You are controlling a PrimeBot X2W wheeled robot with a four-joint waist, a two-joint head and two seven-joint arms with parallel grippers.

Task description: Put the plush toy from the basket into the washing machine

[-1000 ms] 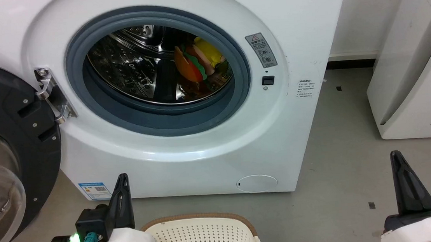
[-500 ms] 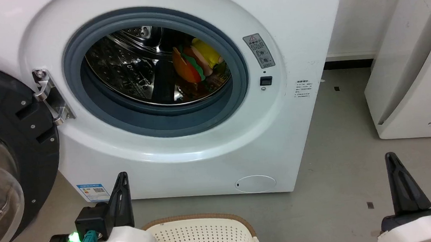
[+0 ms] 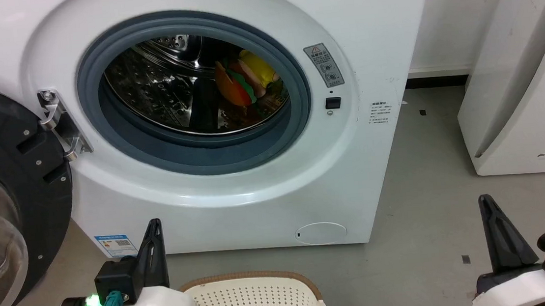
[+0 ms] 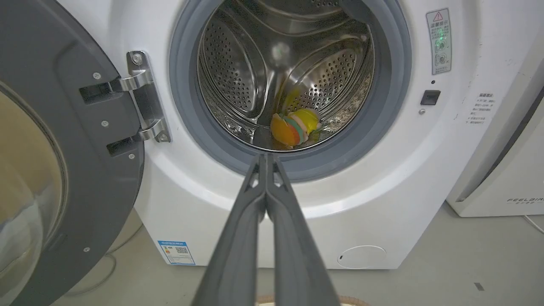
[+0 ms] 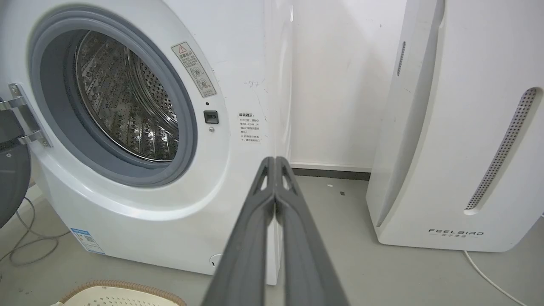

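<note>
Your flat orange-rimmed, green-edged plush toy (image 3: 240, 79) lies inside the large white front-loading washing machine (image 3: 237, 195).
You'll find it low in the shiny steel drum (image 3: 158, 89), right of centre, with the black-framed glass door (image 3: 7, 161) swung open on the left. Your left gripper (image 3: 154, 230) and right gripper (image 3: 487, 203) are both pressed closed on nothing, the left one beside the cream perforated plastic basket (image 3: 249, 277), the right one well apart from it.

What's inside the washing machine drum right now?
The plush toy lies at the bottom of the steel drum of the washing machine. Nothing else shows, though the grey gasket hides the drum's front floor.
</note>
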